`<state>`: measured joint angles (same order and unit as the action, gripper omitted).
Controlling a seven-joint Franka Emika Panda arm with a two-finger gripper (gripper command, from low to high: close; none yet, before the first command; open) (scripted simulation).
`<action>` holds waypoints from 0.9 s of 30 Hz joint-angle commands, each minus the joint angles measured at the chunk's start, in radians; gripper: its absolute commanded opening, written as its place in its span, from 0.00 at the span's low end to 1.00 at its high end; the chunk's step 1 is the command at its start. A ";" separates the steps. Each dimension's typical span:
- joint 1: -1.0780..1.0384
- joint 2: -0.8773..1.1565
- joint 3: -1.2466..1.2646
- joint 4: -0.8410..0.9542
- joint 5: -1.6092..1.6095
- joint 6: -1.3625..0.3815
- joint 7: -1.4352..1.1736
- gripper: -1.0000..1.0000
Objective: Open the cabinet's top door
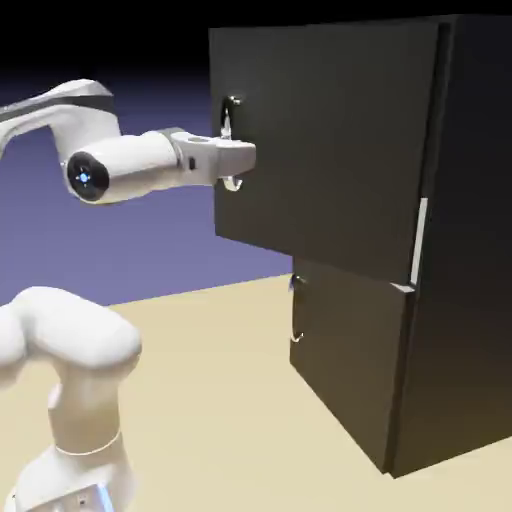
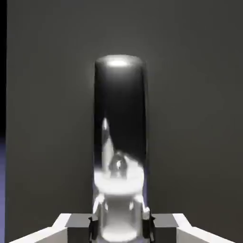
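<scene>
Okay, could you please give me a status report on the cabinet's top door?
Claw closed on top door's handle. Top door ajar, swung out from the cabinet. Nothing visible in the way.

The white arm (image 1: 85, 345) arches over, its wrist (image 1: 135, 167) level. The gripper (image 1: 237, 158) points toward three o'clock, fingers (image 2: 80, 228) closed in a grip

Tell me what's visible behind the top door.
Only a pale strip between the swung-out top door and the cabinet's side, at the exterior view's right. The door's panel covers the interior; contents can't be seen.
</scene>
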<state>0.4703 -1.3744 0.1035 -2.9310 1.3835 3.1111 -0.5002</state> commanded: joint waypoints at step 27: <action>-0.312 -0.388 -0.790 0.090 -0.781 -1.088 0.184 0.00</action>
<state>0.1586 -1.7626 -0.6869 -2.8411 0.6043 2.0224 -0.3167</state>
